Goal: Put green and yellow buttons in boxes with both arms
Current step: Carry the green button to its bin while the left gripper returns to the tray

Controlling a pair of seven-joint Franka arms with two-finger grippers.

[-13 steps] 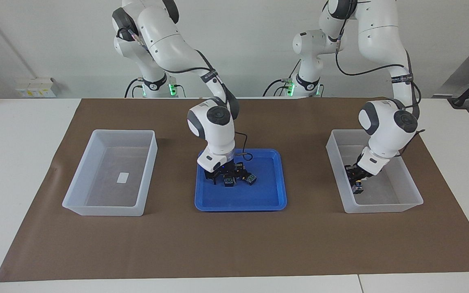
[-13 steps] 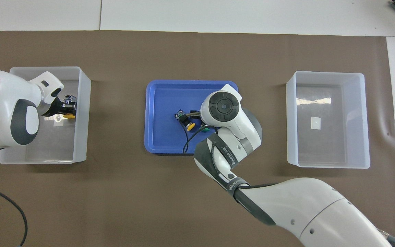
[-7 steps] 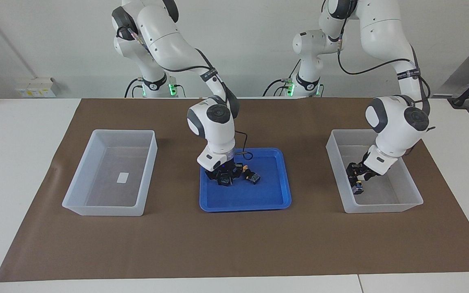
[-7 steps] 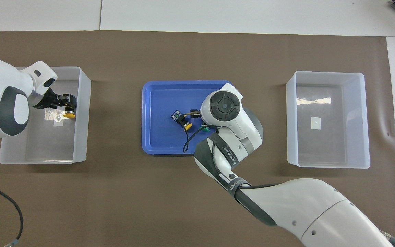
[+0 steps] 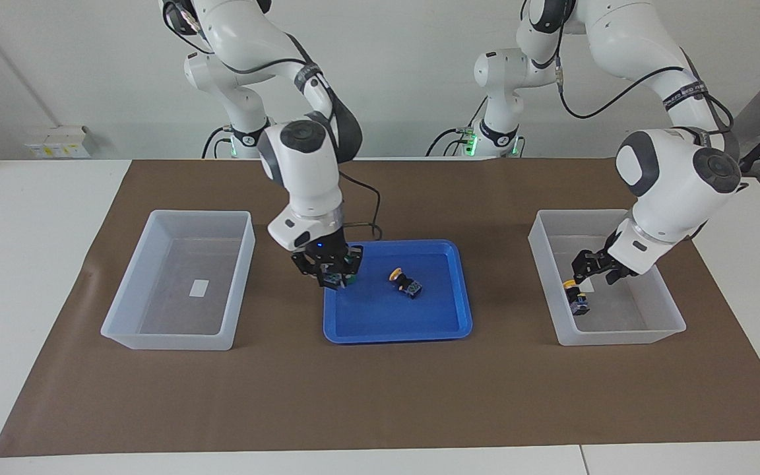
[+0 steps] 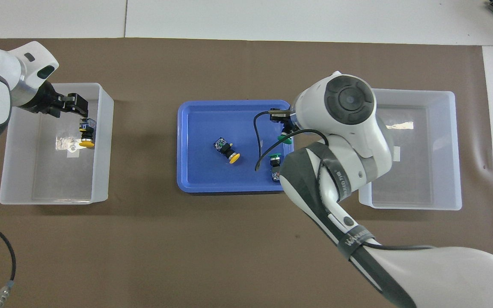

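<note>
The green-capped push-button with a black blocky body (image 6: 284, 137) is hanging in the right gripper (image 5: 327, 269), whose fingers are clamping it over the edge of the shallow blue plastic tray (image 5: 393, 336) toward the right arm's end. The grip seems to be sitting on the body with the cap jutting sideways, so the button is at risk of twisting or slipping out on the way to the clear plastic box at the right arm's end (image 5: 169, 340), which is holding nothing.

A second green-capped button (image 6: 275, 159) is lying in the tray just under that arm, and a yellow-capped button (image 6: 228, 152) is resting on its side near the tray's middle. The black cable (image 6: 257, 145) is looping down from the right wrist over the tray. If it drags, it could snag or sweep either loose button.

Another yellow-capped button (image 5: 574, 300) is lying in the clear plastic box at the left arm's end (image 5: 617, 338), close to the wall nearest the tray. The left gripper (image 5: 594, 265) is rising well above it, fingers apart and holding nothing. A careless lift could clip that wall or knock the button.

If the left arm heads for the tray while the right arm is crossing it, the two may be crowding each other.
</note>
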